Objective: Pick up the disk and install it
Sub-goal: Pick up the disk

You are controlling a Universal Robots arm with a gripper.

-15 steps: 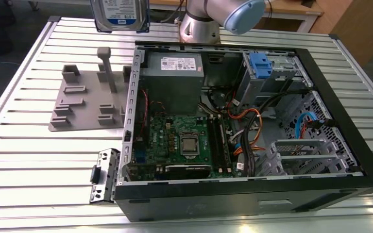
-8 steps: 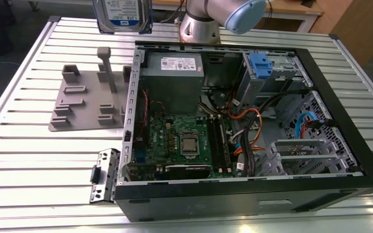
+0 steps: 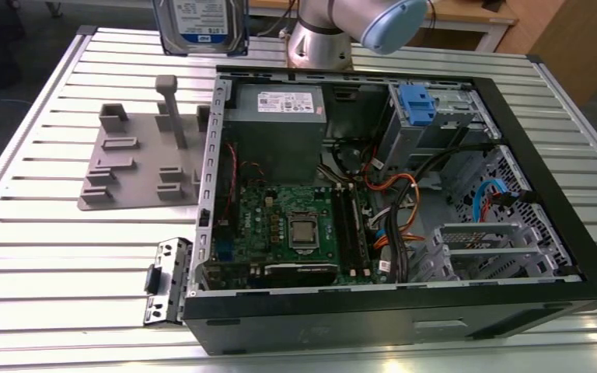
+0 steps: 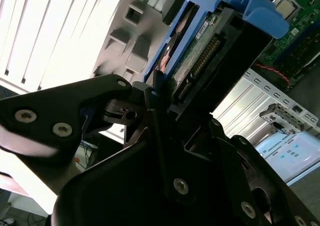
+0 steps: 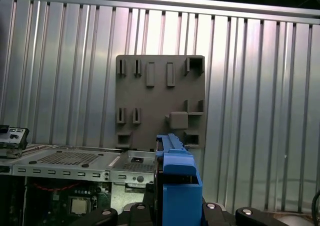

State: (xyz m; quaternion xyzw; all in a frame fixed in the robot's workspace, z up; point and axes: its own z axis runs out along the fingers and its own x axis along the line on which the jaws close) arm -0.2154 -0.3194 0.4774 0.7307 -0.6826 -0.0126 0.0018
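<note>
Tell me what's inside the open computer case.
Inside the case: motherboard, grey power supply, drive cage, cables. Whatever lies under them is covered. The disk is outside, in the gripper.

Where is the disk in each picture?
Exterior view: the disk hangs above the table's far edge.
Second wrist view: the disk sits clamped in the black claw.
First wrist view: the disk shows its blue edge.
Shared landmark: the grey slotted plate.
</note>
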